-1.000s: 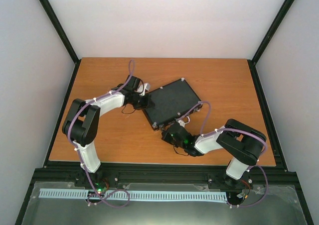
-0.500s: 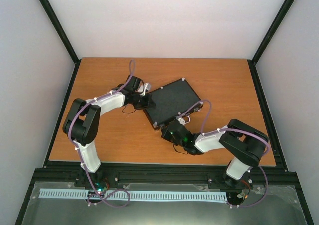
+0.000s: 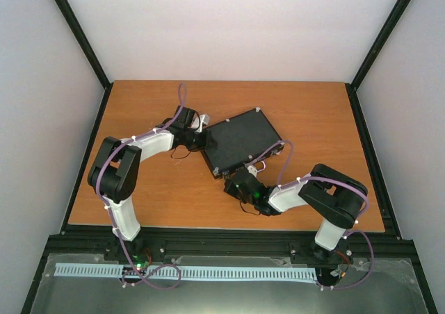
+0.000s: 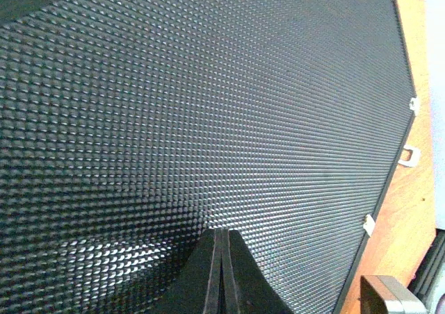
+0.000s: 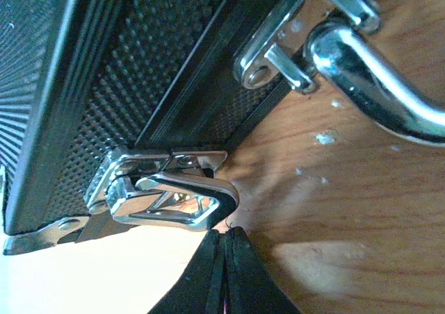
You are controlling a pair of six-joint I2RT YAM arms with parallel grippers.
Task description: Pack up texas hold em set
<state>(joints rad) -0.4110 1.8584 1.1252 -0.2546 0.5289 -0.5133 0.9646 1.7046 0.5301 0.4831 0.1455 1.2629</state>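
Briefcase (image 3: 240, 144) lay shut on table (image 3: 313, 112). Right end effector (image 5: 224, 258), fingers pressed together, had edged closer along its front, tip at the latch (image 5: 167, 192). Left end effector (image 4: 221, 258), likewise pressed together, bore on its lid. Probably latching.

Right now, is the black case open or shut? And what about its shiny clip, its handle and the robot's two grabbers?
Black case: lid shut, lying flat on the table.
Shiny clip: flap sticks out a little; locked or not, cannot tell.
Handle: down, over the table.
Left gripper: shut, tips at the lid.
Right gripper: shut, tips right beside the clip.
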